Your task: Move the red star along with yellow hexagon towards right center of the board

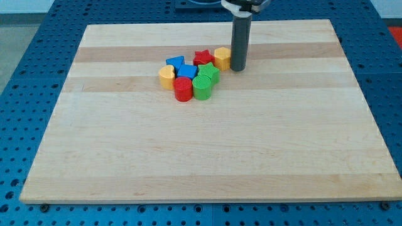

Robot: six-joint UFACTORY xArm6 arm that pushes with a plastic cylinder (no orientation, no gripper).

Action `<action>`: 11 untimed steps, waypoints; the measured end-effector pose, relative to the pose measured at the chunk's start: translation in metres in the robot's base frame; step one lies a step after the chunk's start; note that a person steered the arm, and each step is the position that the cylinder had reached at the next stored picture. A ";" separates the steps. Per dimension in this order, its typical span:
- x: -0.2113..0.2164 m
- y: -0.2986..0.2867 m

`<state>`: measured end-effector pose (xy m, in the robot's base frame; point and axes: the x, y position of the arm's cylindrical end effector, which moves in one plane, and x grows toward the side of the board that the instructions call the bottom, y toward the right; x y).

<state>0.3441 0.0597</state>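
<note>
Pale wooden board [207,150] on blue pegboard [25,94]. Blocks cluster above centre. From the view's left: yellow heart [166,76]; blue triangle [175,62]; red cylinder [183,90]; blue block [186,71], shape unclear; green cylinder [202,87]; green star [209,74]; red star [202,58]; yellow hexagon [222,58] touching the red star. My tip [238,68], a bare rod holding nothing, stands just right of the hexagon.

rod [240,37] cut off at view's top, blue blocks [182,66] partly hidden
</note>
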 end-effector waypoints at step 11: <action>-0.025 -0.035</action>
